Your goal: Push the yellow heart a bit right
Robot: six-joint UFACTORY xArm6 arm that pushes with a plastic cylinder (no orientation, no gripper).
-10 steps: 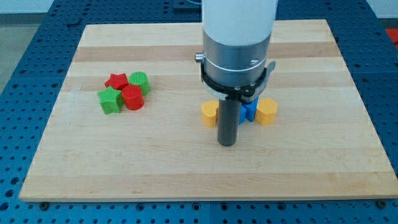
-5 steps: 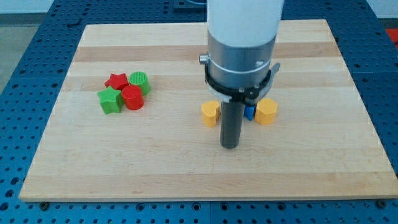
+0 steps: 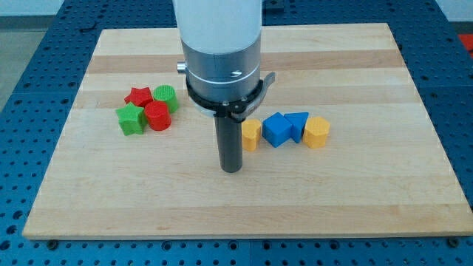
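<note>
Yellow marked the block that mattered: the yellow heart (image 3: 250, 135) sat just to the right of the tool's tip (image 3: 232, 170) and a little toward the view's top from it, near but seemingly not touching, though the rod hid the heart's left edge. The tool was a plain dark rod with no jaws, so nothing on it could be apart, together or clamped; its tip rested at sliding height on the wooden surface (image 3: 369, 192).

Further right of the tip, past the heart, lay a row: a blue cube-like block (image 3: 276, 130) just beside the heart, a second blue block (image 3: 297, 125) touching the first, and a yellow block (image 3: 317, 132) at the far end. Well to the left of the tool sat a tight cluster of a red star (image 3: 138, 96), a green cylinder (image 3: 166, 97), a green star (image 3: 131, 119) and a red cylinder (image 3: 157, 116).

The main risk seemed to be the crowding on the right. A rightward push would likely drive the heart into the nearest blue block and shunt the whole row. Because the tip stood lower in the view than the heart's middle, an off-centre contact might also spin the heart or send it toward the view's top.
</note>
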